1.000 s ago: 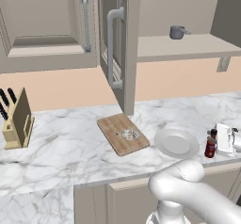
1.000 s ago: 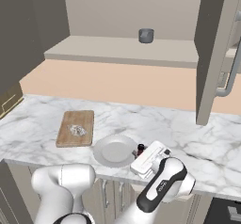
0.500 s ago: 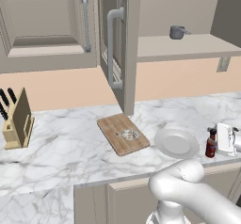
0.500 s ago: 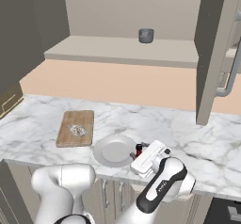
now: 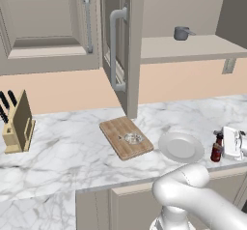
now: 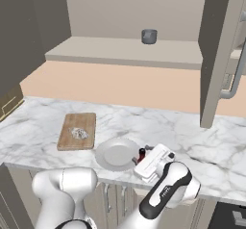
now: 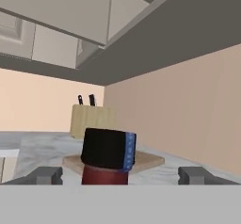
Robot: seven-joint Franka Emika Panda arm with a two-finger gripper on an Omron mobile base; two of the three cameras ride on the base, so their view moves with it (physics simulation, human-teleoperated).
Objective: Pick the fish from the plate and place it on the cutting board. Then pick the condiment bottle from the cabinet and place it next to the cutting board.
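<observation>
The marble bench spreads before me, and above it hangs the cabinet with its panelled door swung out and its beige shelf carrying a small grey pot; a tan knife block with black handles stands far off at the bench's left end. The cutting board lies on the bench below the door's edge, and the fish rests on it, toward its right side; the plate sits just beside the board on the right, bare. The condiment bottle stands upright on the bench just right of the plate, so the plate lies between it and the board. My end effector is level with the bottle, its fingers spread wide to either side of the black cap, clear of it with open space on both sides; in the right base view the bottle shows just past my hand, by the plate's rim.
</observation>
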